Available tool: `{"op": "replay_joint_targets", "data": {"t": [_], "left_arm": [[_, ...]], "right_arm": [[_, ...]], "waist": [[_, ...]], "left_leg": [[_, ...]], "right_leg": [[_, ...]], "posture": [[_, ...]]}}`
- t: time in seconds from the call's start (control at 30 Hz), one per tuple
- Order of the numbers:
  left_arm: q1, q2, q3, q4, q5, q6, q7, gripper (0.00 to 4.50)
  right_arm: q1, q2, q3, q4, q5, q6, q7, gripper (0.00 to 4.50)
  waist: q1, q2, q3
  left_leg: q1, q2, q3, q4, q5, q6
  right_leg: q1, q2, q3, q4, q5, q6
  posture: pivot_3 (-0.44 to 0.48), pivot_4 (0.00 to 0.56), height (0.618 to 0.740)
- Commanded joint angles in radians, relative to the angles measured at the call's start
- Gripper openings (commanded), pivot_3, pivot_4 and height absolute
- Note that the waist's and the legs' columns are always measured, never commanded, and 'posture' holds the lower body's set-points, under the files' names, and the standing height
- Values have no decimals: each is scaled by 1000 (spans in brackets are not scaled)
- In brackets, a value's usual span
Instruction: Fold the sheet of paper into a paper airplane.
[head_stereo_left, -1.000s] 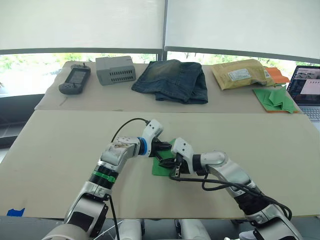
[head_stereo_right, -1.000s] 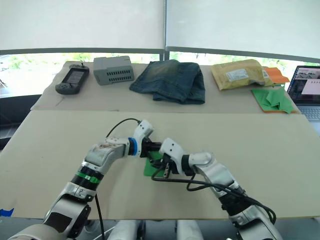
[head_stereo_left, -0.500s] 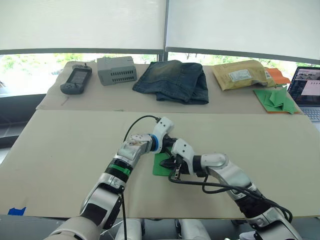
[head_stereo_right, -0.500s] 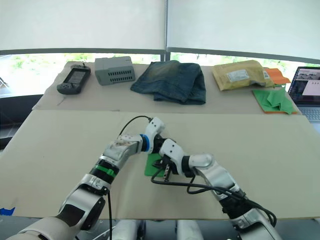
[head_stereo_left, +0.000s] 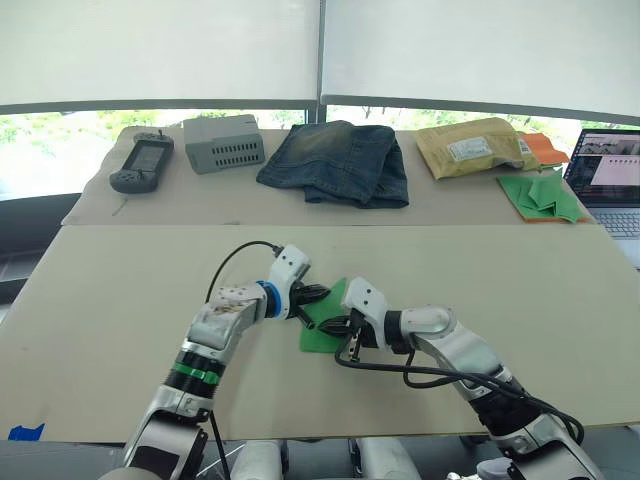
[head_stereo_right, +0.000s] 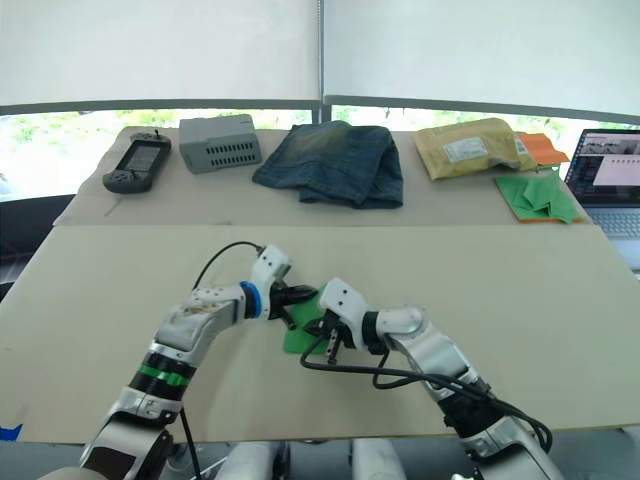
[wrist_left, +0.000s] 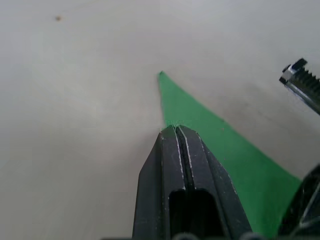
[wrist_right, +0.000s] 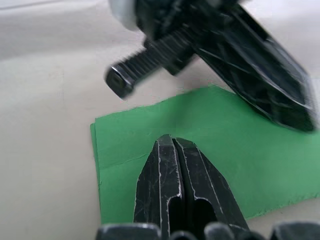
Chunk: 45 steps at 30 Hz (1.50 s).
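Observation:
The sheet of paper (head_stereo_left: 322, 336) lies flat on the near table, bright green and partly folded, with one pointed corner (wrist_left: 161, 76) away from me. My left gripper (head_stereo_left: 317, 297) comes in from the left, shut, its tips (wrist_left: 173, 128) resting on the paper's left edge. From the right, my right gripper (head_stereo_left: 342, 325) is also shut and its tips (wrist_right: 170, 138) press on the paper's middle. The two grippers almost meet over the paper, and the left gripper (wrist_right: 240, 65) looms close in the right wrist view.
On the far table lie a handheld device (head_stereo_left: 140, 163), a grey box (head_stereo_left: 224, 143), folded jeans (head_stereo_left: 335, 162), a padded envelope (head_stereo_left: 470, 147) and a heap of green paper pieces (head_stereo_left: 545, 195). A laptop (head_stereo_left: 608, 180) stands at the right edge. Blue tape (head_stereo_left: 22, 432) marks the near left corner.
The left arm has drawn back to the left, and its gripper now sits at the paper's left edge. The right gripper has stayed on the paper. The camera has shifted slightly.

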Motion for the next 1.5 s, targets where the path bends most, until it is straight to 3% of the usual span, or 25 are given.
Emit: {"op": "replay_joint_targets", "data": {"t": [0.03, 0.3, 0.6, 0.93, 1.27, 1.43, 1.5], "left_arm": [[70, 35, -27, -79, -12, 88, -1, 0], [139, 82, -12, -207, -41, 165, 34, 0], [177, 171, 7, -318, -104, 155, -27, 0], [161, 287, 143, -312, -228, 86, -165, 0], [141, 289, 119, -281, -244, 38, -216, 0], [108, 290, 116, -243, -251, 38, -227, 0], [78, 270, 140, -218, -300, 104, -214, 603]], "right_arm": [[20, -18, 33, 50, -45, 51, -1, 24], [3, -28, 34, 65, -47, 44, 20, 24], [-2, -65, -3, 12, -23, 47, 47, 24], [-35, -146, -149, -247, 129, 163, 110, 24], [-20, -198, -185, -324, 144, 220, 80, 24], [28, -194, -263, -403, 203, 314, 20, 24], [46, -203, -273, -419, 208, 326, 8, 0]], "waist": [[0, 0, 0], [0, 0, 0], [5, 1, 0], [7, 1, 9], [17, 1, 12], [24, 1, 12], [25, 1, 12]], "left_leg": [[0, 0, 0, 0, 0, 0], [1, 1, 0, -1, 0, 0], [0, 0, 0, -1, 0, 0], [-7, 1, 0, -1, 0, 0], [-9, 0, 1, -2, -1, 0], [-9, 0, 1, -2, -1, 0], [-9, 0, 1, -2, -1, 0]], "right_leg": [[0, 0, 0, 0, 0, 0], [0, 0, 0, 0, -1, -1], [-1, -1, 0, -1, -1, -1], [-8, -1, 0, -1, -1, -2], [-8, -2, -1, -5, 0, 0], [-8, -1, -1, -5, 0, -1], [-8, -1, -1, -5, 0, -1]], "posture": [[0, 150, 728], [0, 150, 728], [0, 150, 728], [0, 150, 728], [0, 150, 728], [0, 150, 728], [0, 150, 728]]}}
